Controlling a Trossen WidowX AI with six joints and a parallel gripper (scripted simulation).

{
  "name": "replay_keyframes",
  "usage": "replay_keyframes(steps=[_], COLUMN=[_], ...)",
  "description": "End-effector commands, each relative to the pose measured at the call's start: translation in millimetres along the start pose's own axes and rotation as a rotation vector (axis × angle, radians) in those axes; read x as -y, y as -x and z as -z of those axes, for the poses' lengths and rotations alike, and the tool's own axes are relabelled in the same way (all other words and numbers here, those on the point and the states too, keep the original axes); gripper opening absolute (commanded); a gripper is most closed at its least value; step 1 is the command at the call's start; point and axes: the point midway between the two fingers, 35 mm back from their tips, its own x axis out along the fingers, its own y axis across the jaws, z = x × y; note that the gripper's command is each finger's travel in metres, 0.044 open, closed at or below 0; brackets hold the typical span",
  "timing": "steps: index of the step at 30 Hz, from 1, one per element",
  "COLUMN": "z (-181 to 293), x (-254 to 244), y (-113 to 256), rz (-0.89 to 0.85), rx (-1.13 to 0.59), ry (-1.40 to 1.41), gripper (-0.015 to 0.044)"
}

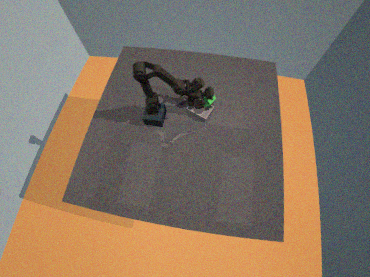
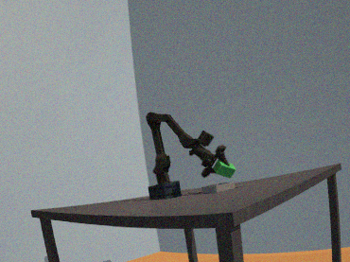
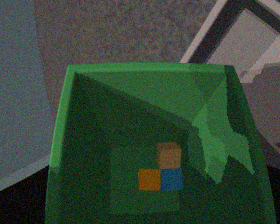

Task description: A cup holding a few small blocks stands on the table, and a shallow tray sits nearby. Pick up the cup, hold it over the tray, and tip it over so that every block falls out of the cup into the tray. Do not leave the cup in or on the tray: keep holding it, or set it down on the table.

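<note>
My gripper (image 1: 205, 99) (image 2: 216, 163) is shut on the green cup (image 1: 211, 100) (image 2: 225, 169) (image 3: 147, 68) and holds it tilted in the air. In the exterior view the cup is above and slightly right of the tray (image 1: 204, 115) (image 2: 218, 188) (image 3: 206, 30). The wrist view looks into the cup. An orange block (image 3: 149, 180), a blue block (image 3: 171, 179) and a tan block (image 3: 169, 156) lie close together inside it, near its bottom. The tray is pale and shallow and shows at the upper right of the wrist view. Its inside is only partly visible.
The dark table (image 1: 175, 181) (image 2: 142, 209) carries the arm's base (image 1: 155, 116) (image 2: 165, 190), left of the tray. The arm reaches from it over the table. Walls stand beyond the table.
</note>
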Motion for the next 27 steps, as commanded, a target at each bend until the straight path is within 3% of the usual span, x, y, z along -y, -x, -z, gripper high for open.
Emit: replay_keyframes(steps=[1,27], z=[-0.2,0.1], x=[-1.2,0.0], y=[-1.4,-7.7], rz=[-0.006,-0.006], rx=[0.003,0.001], ry=[-0.108,-0.677], gripper=[0.0000,0.0000])
